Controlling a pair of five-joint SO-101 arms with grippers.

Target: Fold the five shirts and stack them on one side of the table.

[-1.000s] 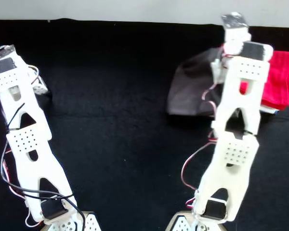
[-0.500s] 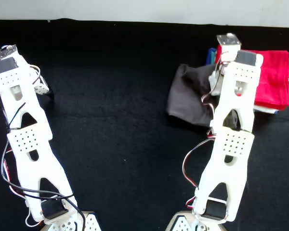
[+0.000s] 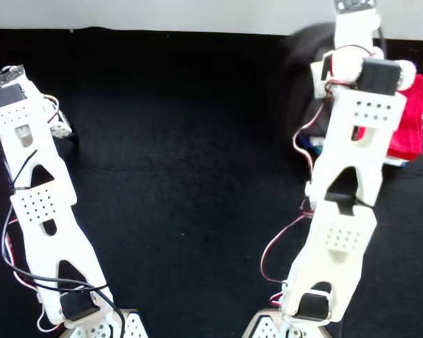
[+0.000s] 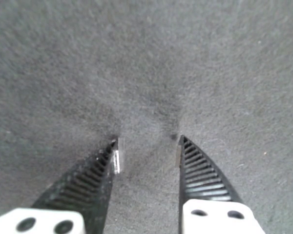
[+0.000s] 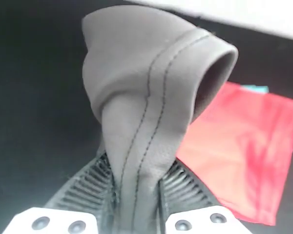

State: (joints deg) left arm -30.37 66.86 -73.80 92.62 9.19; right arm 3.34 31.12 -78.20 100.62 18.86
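My right gripper [image 5: 136, 187] is shut on a bunched fold of a grey shirt [image 5: 151, 73], which hangs lifted above the table. In the high view the grey shirt [image 3: 307, 49] shows as a blur at the far right, beside the raised right arm. A folded red shirt [image 3: 411, 120] tops a stack at the right edge, with a blue layer [image 3: 309, 144] peeking out below. The red shirt [image 5: 239, 141] lies beyond the grey one in the right wrist view. My left gripper [image 4: 146, 146] is open just above the bare dark cloth at the far left [image 3: 62, 132].
The black table cloth [image 3: 183, 141] covers the whole table. A pale wall strip [image 3: 162, 14] runs along the far edge. Both arm bases stand at the near edge.
The right arm has risen and pulled the grey shirt up off the table toward the far edge. The left arm has stayed still.
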